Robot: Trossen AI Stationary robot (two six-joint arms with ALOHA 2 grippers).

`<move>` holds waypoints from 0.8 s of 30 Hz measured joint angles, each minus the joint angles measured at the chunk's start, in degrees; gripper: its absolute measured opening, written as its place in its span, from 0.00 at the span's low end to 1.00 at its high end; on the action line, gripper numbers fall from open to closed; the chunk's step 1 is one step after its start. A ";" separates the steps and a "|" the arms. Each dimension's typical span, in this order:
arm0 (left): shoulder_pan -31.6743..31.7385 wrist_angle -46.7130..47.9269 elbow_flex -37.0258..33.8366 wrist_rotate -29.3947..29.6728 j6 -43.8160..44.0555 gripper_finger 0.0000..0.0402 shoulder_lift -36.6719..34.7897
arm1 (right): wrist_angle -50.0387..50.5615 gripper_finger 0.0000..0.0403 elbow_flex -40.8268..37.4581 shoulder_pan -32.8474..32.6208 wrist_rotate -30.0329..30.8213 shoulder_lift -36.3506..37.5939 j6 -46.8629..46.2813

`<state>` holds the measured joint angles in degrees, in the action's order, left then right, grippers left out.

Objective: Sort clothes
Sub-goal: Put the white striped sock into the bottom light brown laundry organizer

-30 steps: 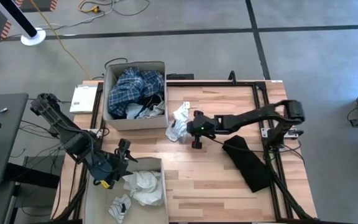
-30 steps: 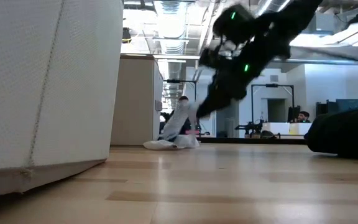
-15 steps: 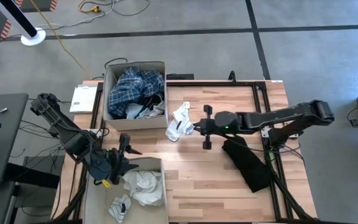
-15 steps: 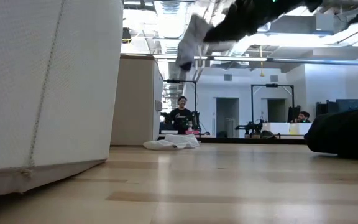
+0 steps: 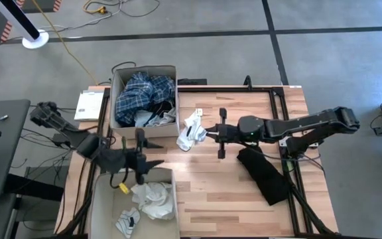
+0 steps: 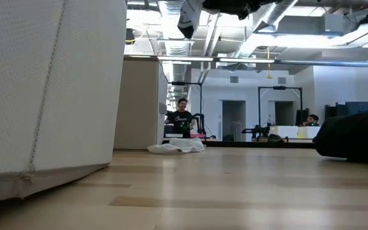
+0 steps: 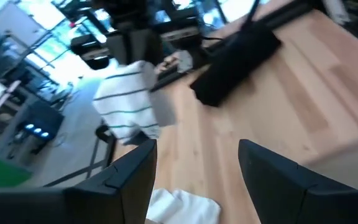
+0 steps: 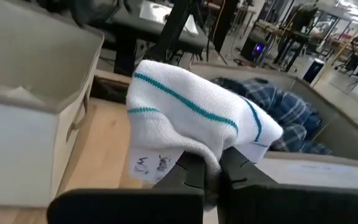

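My right gripper (image 5: 208, 131) is shut on a white garment with teal stripes (image 8: 191, 115), high above the table's middle; the garment also shows at the top of the low view (image 6: 189, 16). Another white garment (image 5: 186, 141) lies crumpled on the table below it. My left gripper (image 5: 152, 154) is open and empty, by the far rim of the near cardboard box (image 5: 168, 174), which holds white garments (image 5: 152, 198). The far box (image 5: 144, 70) holds blue plaid clothes (image 5: 144, 93). A black garment (image 5: 265, 174) lies flat at the right. My right gripper pinches a bunched fold of the striped garment (image 8: 209, 163) between its two fingers (image 8: 188, 171). The fingers lie level and point toward the table's left. The garment is lifted clear of the table and droops over and below the fingertips, slack.
The two boxes stand along the table's left side, far and near. The black frame rails (image 5: 278, 99) run along the table's right and far edges. Bare wood (image 5: 211, 192) lies between the near box and the black garment. People stand in the room beyond the table (image 6: 183, 115).
My right gripper has risen from the table with the striped garment, which now hangs clear, and has shifted a little toward the table's far side; the other white garment has stayed on the table. My left gripper has moved from over the near box toward the table's right and far side.
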<state>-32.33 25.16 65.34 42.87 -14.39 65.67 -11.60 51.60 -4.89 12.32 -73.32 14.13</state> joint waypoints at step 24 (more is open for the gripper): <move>13.19 -23.98 0.00 -5.23 -9.80 0.55 8.59 | -2.43 0.04 6.09 -2.60 -0.42 -0.06 2.45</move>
<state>-19.14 1.18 65.34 37.64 -24.19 74.26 -14.03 57.69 -7.49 11.90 -73.38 16.58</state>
